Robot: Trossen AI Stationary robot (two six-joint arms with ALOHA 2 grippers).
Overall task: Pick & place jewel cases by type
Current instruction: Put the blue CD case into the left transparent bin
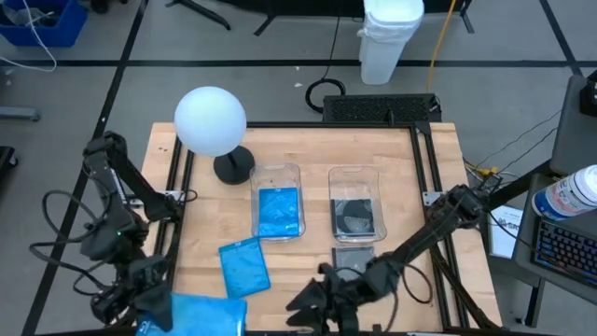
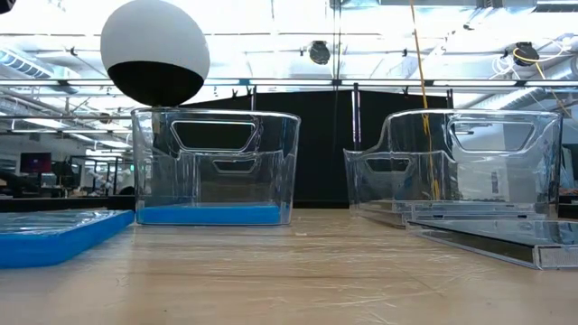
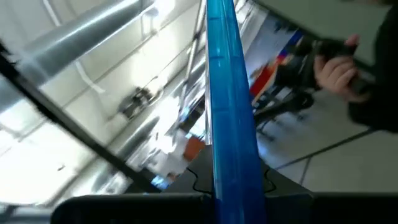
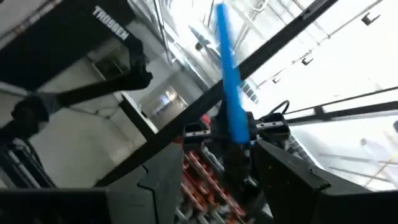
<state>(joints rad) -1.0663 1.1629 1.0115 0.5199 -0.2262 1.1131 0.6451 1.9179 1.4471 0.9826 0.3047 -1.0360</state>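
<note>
Item: jewel cases, sorted by colour, two clear bins mid-table.

Left bin [image 1: 277, 177]: holds a blue case [image 1: 278, 212] flat on its floor; right bin [image 1: 355, 175]: holds a dark case [image 1: 355, 216].

Loose blue case [image 1: 244, 266]: flat on the table [image 1: 410, 187], just in front of the left bin, long axis running roughly toward that bin and slightly skewed; nearer the left arm.

Loose dark case [image 1: 353, 256]: flat on the table directly in front of the right bin, touching or nearly touching its near wall; nearer the right arm.

Left hand [image 1: 149, 313]: at the table's near left corner, fingers together and clamped on a third blue case [image 1: 196, 313]; in the left wrist view that case [image 3: 229, 112] stands edge-on between the fingers; the left bin lies ahead and to the right of it.

Right hand [image 1: 317, 301]: raised high over the near edge, fingers apart, holding nothing; the dark case lies just ahead of it and slightly to its right.

Judgement: the coming move likely passes the held blue case to the right hand.
</note>
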